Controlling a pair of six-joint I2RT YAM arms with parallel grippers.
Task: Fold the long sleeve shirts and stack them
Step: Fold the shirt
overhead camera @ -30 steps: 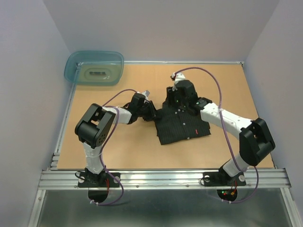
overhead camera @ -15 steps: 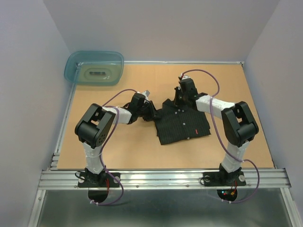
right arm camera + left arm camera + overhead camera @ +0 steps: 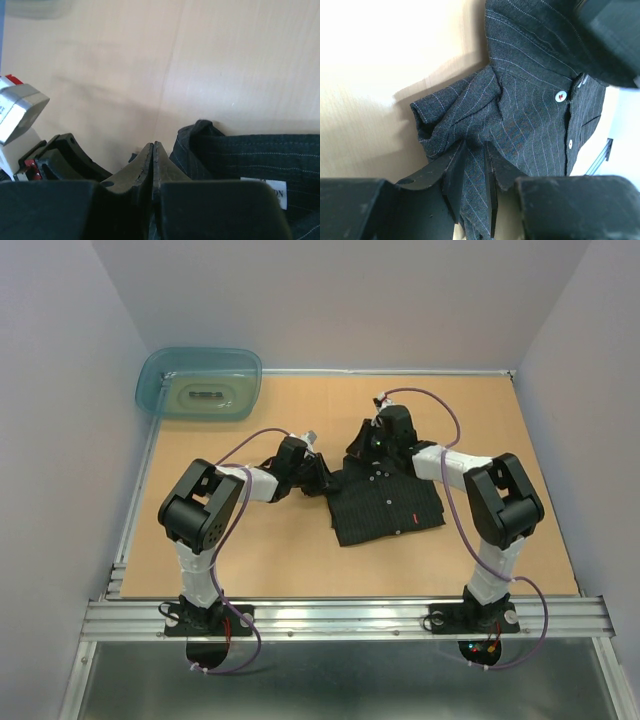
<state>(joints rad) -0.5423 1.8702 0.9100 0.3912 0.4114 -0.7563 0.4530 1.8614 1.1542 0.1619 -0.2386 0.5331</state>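
From above, one dark pinstriped shirt (image 3: 385,505) lies partly folded near the middle of the tan table (image 3: 300,560), collar toward the far side, with one tiny red tag (image 3: 408,518) on its front. One teal tub (image 3: 200,383) sits in the far left corner, well apart from the shirt. Two arms reach in. The left gripper (image 3: 322,478) is at the shirt's left edge, and the right gripper (image 3: 372,445) is at the collar.

In the left wrist view, the left gripper (image 3: 475,150) has its two fingers (image 3: 455,170) parted a little over the shirt (image 3: 530,110), which rests on the table (image 3: 380,60). Two pale buttons (image 3: 561,95) show along the front placket.

In the right wrist view, the right gripper (image 3: 153,146) has its two fingers pressed together at the tips, just beside the edge of the shirt's (image 3: 250,155) collar. Whether any cloth is caught between them cannot be told. One white label (image 3: 270,190) shows inside the collar, and part of the left arm (image 3: 20,112) sits at the left.
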